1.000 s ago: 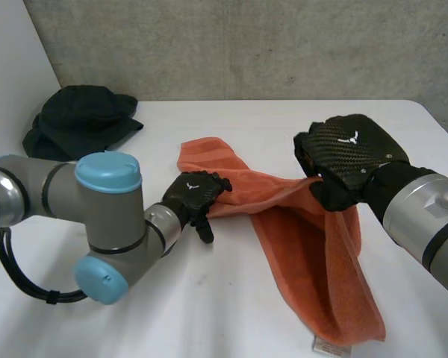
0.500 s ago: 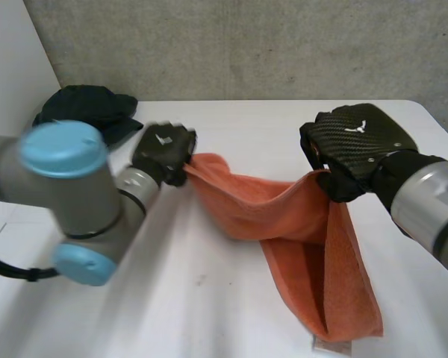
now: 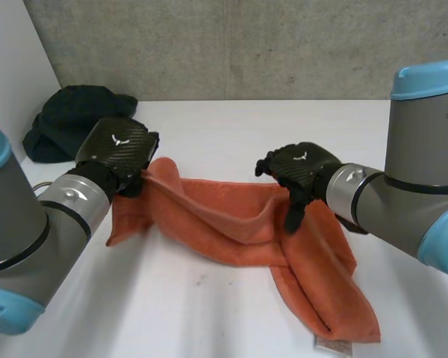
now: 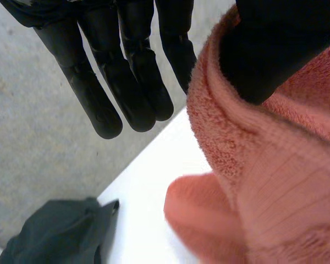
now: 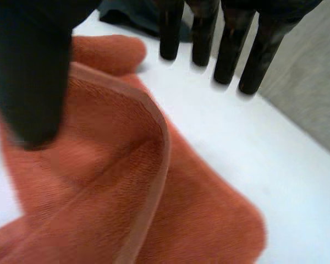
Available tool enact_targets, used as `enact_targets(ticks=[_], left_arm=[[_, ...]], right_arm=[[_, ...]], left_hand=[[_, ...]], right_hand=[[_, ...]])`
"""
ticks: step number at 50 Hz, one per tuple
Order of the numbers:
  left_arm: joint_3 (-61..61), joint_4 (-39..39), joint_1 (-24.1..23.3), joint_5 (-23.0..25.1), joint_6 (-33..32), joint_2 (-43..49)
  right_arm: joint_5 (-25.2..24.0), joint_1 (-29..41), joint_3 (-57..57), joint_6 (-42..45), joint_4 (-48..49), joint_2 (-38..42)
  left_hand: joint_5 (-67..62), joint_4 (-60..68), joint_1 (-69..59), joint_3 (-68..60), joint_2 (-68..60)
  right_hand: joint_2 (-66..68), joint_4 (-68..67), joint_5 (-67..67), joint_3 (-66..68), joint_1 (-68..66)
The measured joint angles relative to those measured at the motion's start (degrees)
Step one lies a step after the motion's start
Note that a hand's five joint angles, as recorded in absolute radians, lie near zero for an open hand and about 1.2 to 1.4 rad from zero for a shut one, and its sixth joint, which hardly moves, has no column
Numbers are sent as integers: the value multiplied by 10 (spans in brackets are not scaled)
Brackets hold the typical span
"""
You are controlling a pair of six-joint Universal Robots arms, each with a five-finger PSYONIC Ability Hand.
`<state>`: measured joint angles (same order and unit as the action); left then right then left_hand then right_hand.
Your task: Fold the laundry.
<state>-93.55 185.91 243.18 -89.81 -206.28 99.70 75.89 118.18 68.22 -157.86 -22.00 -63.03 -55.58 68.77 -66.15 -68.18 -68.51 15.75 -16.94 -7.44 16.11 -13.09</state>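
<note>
Here, you can see the orange terry towel (image 3: 224, 220), nubby and hemmed, sagging in a long band between the left hand (image 3: 118, 149) and the right hand (image 3: 302, 168), its tail trailing beyond the right, both hands' fingers straight, only thumbs against the cloth.

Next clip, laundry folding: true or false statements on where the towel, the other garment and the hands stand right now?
1. The orange towel lies neatly folded in half. False: it is rumpled, strung out between the two hands.
2. A dark garment lies at the far left corner of the table, apart from the towel. True.
3. The left hand rests on the dark garment. False: it is at the towel's left end.
4. The right hand's fingers are straight. True.
</note>
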Motion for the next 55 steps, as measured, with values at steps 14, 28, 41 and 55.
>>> enact_targets(ticks=[14,28,41,55], left_arm=[[65,14,23,2,-27,105],[76,17,27,1,-24,126],[70,17,36,0,-23,116],[68,17,39,0,-23,115]], right_arm=[[29,-121,118,-171,-30,-133],[-11,-198,344,-197,-19,-197],[-23,-234,431,-178,9,-198],[-21,-228,444,-183,58,-179]], left_hand=[[0,0,0,0,0],[0,0,0,0,0],[0,0,0,0,0],[0,0,0,0,0]], right_hand=[[-33,35,39,-40,15],[-26,31,33,-27,12],[40,-39,-32,46,-48],[44,-49,-43,56,-58]])
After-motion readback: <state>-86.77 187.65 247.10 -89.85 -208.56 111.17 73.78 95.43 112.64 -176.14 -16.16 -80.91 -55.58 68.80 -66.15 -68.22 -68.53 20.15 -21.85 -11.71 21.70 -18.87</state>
